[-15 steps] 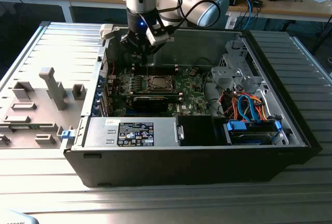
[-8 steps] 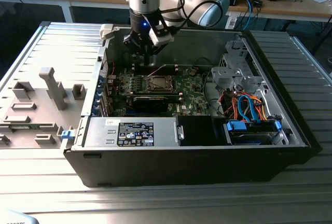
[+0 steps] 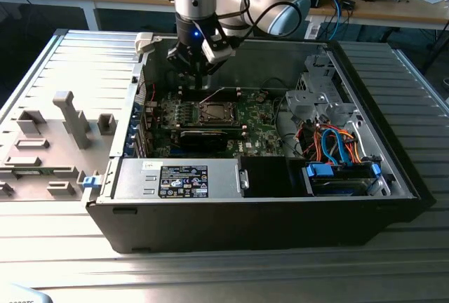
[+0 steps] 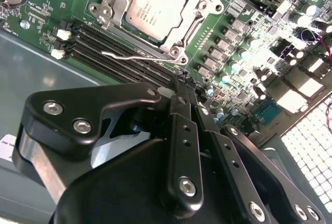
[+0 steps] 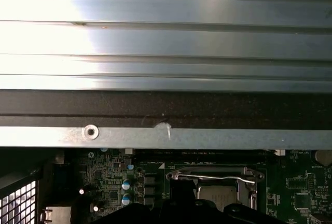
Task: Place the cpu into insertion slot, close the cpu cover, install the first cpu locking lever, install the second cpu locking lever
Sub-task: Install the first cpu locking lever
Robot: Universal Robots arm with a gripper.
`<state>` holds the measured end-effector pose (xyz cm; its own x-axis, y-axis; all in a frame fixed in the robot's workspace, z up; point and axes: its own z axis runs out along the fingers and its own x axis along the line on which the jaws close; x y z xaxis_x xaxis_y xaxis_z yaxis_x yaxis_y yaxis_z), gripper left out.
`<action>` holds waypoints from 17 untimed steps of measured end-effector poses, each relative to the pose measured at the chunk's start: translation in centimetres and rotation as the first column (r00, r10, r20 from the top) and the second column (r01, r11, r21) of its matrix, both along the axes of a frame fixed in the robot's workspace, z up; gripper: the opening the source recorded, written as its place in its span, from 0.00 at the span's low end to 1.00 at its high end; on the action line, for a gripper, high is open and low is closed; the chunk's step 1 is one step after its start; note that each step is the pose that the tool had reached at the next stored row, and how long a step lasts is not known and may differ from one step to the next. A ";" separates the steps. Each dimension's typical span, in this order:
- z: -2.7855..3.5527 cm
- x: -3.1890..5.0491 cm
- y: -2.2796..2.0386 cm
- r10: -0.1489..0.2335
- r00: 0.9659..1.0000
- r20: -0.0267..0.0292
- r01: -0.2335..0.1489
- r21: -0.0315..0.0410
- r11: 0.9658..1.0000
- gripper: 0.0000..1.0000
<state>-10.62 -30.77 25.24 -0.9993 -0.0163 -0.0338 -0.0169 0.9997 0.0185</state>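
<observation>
Fingers (image 4: 182, 81) pinched together, holding nothing, are hovering near the lever (image 4: 136, 56); cpu (image 4: 155, 7) seated, cover (image 4: 199, 14) down. You're handling a thin, springy wire: hook its end.

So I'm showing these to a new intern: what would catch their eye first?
The gripper hangs inside the open PC case, over the motherboard. In the second wrist view the cpu lies in its socket, with the cpu cover closed around it and a thin lever alongside. At the exterior view's right sit orange and blue cables.
</observation>
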 end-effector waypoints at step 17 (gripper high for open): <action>-0.18 0.00 0.17 0.000 1.000 0.000 0.000 0.000 1.000 0.11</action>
<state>-10.62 -30.61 25.06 -0.9993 -0.0162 -0.0337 -0.0168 0.9997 0.0185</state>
